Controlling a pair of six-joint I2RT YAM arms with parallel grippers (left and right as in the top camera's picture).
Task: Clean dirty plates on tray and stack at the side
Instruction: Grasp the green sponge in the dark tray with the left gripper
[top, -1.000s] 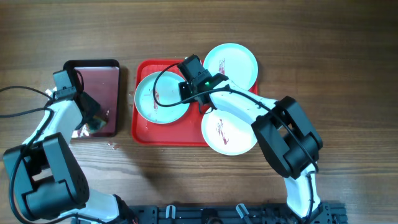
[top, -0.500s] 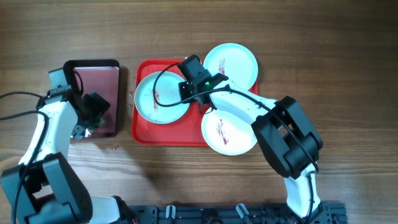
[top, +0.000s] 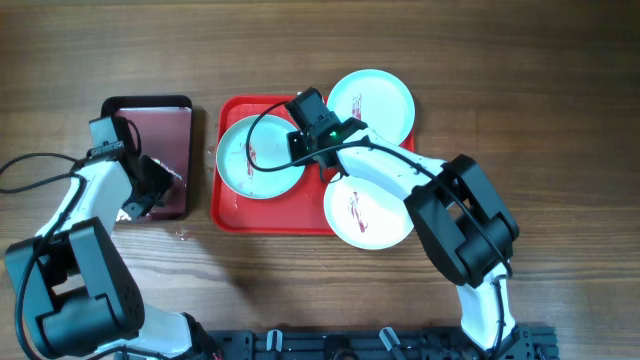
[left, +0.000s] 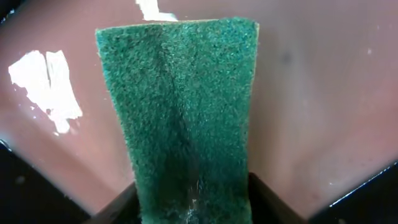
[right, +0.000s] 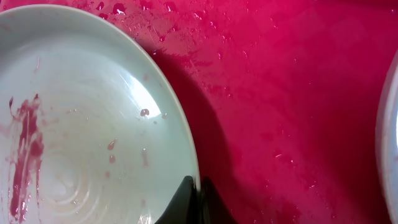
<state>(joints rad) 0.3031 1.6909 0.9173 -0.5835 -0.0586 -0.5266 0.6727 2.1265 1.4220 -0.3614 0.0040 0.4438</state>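
Plate (right: 93, 124), turquoise, rim pinched by right hand (right: 198, 198), smear (right: 25, 143) left of it, on red tray (right: 280, 93); left hand (left: 193, 208) grips green sponge (left: 180, 106).

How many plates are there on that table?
3. One plate lies on the left half of the tray, another overhangs its far right corner, the third its near right edge. None seems hidden.

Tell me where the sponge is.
Left wrist view: the green sponge sits in the left gripper's jaws over the black-rimmed tray, left of the red tray.
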